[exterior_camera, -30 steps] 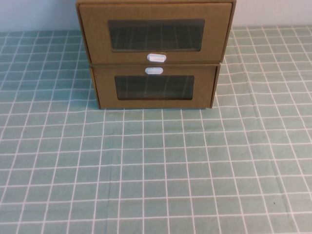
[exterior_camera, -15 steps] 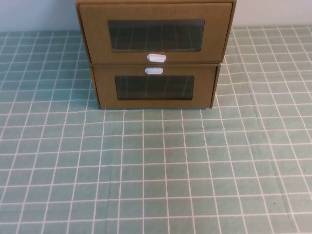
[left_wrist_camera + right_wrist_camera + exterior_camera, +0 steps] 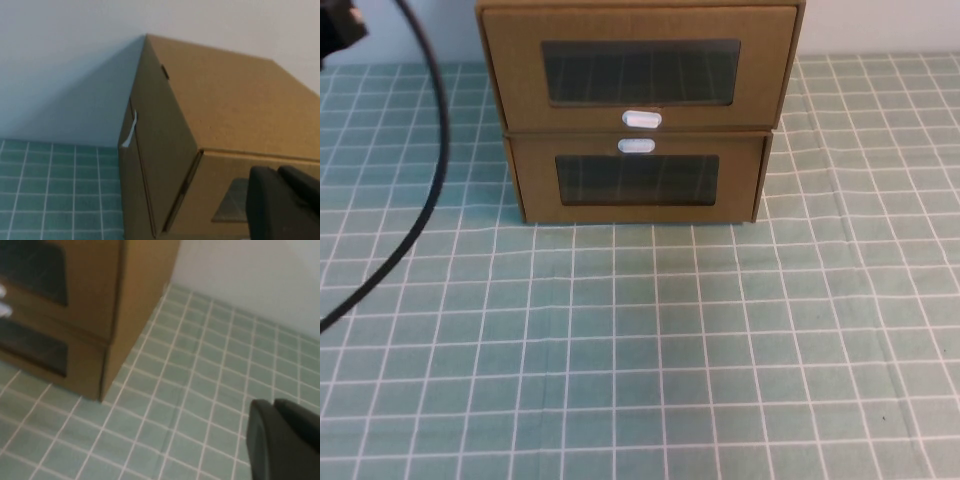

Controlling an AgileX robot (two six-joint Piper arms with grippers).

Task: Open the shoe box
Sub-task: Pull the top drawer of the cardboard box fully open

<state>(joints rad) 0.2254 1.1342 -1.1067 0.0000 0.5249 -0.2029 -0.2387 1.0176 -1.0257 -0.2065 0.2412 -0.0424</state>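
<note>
Left pincer point(image 3: 284, 204) shows only as a dark block at the edge of its wrist view. It is raised near the top left corner of the stacked boxes, and I cannot tell whether it is open or closed. In the high view a black part of the left arm point(image 3: 336, 28) sits in the far left corner. A black cable point(image 3: 428, 170) curves down from it over the cloth toward the left edge.

Right pincer point(image 3: 285, 440) is closed on itself. It hangs over the table point(image 3: 650, 350) to the right of the boxes, well apart from them and outside the high view.

Two brown cardboard boxes stand at the far middle of the table, against the pale wall. The upper shoe box point(image 3: 510, 70) rests squarely on the lower shoe box point(image 3: 535, 180). Each front has a dark window with a white pull tab near the seam between the boxes: the upper tab point(image 3: 641, 119) just below its window, the lower tab point(image 3: 636, 146) just above its own. Both fronts sit flush and shut. A green cloth point(image 3: 840, 300) with a white grid covers the table.
</note>
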